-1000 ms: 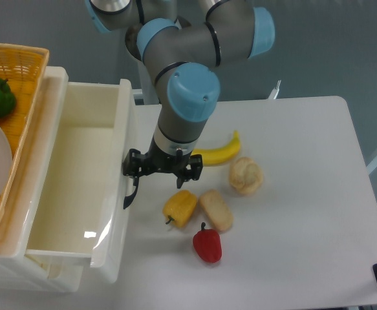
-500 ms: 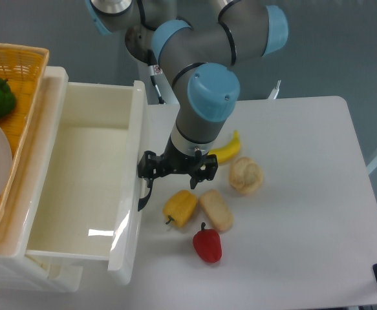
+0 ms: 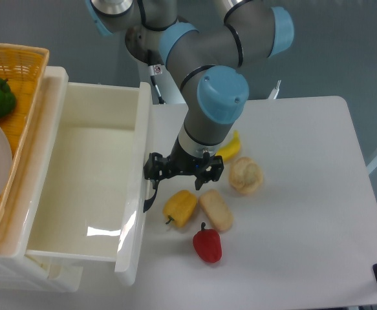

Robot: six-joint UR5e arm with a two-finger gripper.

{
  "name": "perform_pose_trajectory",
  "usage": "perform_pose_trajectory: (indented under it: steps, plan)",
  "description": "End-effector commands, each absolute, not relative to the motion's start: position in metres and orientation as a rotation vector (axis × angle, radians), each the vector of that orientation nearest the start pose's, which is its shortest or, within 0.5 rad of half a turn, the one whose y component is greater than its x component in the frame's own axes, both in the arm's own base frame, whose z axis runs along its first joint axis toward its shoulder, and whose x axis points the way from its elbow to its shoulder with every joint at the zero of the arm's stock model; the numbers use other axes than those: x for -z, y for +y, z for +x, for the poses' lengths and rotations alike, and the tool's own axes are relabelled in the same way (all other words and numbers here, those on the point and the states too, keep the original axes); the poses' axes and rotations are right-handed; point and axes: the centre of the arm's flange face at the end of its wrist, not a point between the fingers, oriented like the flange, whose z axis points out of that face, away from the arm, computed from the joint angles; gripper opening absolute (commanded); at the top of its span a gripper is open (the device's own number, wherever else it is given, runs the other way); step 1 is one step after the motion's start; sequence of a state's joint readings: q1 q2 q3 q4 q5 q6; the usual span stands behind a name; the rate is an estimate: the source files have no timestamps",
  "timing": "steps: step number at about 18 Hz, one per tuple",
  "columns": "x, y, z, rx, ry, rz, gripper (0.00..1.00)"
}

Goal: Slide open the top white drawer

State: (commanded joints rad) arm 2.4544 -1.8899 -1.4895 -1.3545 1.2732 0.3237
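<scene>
Here, tool point(image 3: 154, 183) clenched on glossy top white drawer's point(image 3: 88, 187) curved black handle point(image 3: 150, 196).

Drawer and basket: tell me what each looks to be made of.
The drawer looks like glossy cream-white plastic: smooth moulded walls with a bright glare spot on its floor. Its handle looks like dark plastic or metal; I cannot tell which. The basket looks like orange woven wicker or plastic weave, with an open lattice.

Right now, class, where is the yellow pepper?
The yellow pepper lies on the white table left of the bread roll, just right of the open top white drawer.
</scene>
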Motion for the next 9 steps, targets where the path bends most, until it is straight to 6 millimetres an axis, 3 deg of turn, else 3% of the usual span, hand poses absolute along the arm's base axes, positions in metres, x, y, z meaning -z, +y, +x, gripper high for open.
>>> perform_pose_trajectory:
  steps: [9]
  plan:
    - [-0.3784, 0.5167, -0.369, 0.45, -0.818, -2.804, 1.0]
